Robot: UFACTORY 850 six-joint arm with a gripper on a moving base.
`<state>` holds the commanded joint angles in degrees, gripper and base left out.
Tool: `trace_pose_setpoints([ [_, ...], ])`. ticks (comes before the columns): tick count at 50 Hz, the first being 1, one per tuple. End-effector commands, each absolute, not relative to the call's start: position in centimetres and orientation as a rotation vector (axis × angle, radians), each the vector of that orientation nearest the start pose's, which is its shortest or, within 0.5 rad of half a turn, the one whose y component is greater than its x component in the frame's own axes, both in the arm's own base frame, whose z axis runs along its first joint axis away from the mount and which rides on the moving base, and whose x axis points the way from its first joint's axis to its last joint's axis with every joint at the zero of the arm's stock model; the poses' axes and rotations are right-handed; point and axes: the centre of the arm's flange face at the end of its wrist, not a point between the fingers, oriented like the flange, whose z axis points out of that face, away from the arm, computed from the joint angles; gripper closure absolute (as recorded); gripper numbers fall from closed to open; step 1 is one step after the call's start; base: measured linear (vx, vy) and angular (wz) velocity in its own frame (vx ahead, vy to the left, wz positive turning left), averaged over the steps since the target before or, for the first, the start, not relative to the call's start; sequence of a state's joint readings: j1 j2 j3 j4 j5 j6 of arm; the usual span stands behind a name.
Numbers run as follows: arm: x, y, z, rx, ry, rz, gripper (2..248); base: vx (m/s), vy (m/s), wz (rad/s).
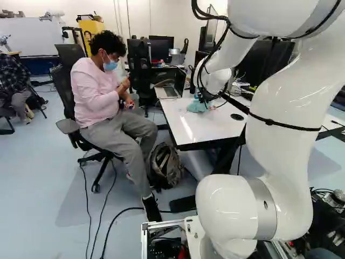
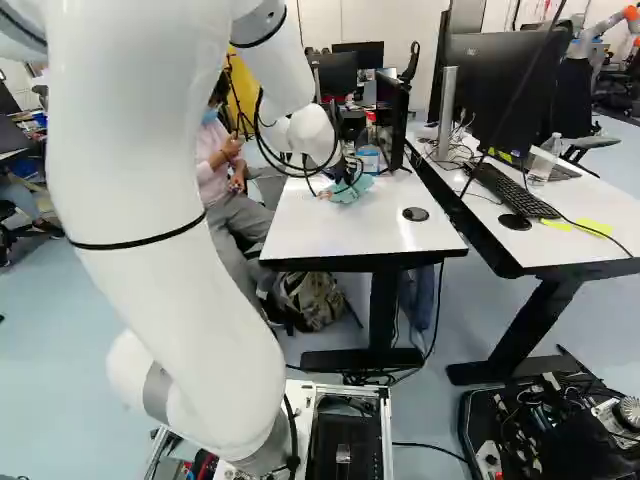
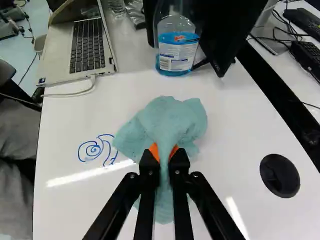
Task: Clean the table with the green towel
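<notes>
Ahead of the pincer point(image 2: 342, 172) stands a bottle of blue liquid point(image 3: 175, 52); ahead and off to one side, an open laptop point(image 3: 62, 62) and white cable point(image 3: 75, 94). Beside the pincer, away from the laptop, is a round black grommet point(image 3: 282, 177). Below its level, a backpack point(image 1: 166, 166) rests on the floor point(image 1: 43, 189).

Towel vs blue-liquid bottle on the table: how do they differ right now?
- Pose: the towel is bunched and spread out low; the bottle stands upright.
- Hold: the towel is pinched in the gripper; the bottle stands free, ahead of it.
- Look: the towel is pale green cloth; the bottle is clear, labelled, with blue liquid.
Shared: both are at the same white table.
</notes>
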<state>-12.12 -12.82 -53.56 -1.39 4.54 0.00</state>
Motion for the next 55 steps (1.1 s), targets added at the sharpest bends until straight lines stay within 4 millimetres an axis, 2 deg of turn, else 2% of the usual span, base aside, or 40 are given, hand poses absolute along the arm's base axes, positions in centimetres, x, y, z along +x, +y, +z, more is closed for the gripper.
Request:
trace_pose_setpoints([
  [12,55.3,-10.8,45.5,-2.963,0.25,-1.247,213,0.0,0.0,0.0],
  [26,57.3,-9.1,45.4,-2.949,0.195,-1.255,213,0.0,0.0,0.0],
  [42,58.2,-7.2,45.4,-2.938,0.145,-1.256,213,0.0,0.0,0.0],
  [55,58.4,-7.0,45.4,-2.936,0.14,-1.257,213,0.0,0.0,0.0],
])
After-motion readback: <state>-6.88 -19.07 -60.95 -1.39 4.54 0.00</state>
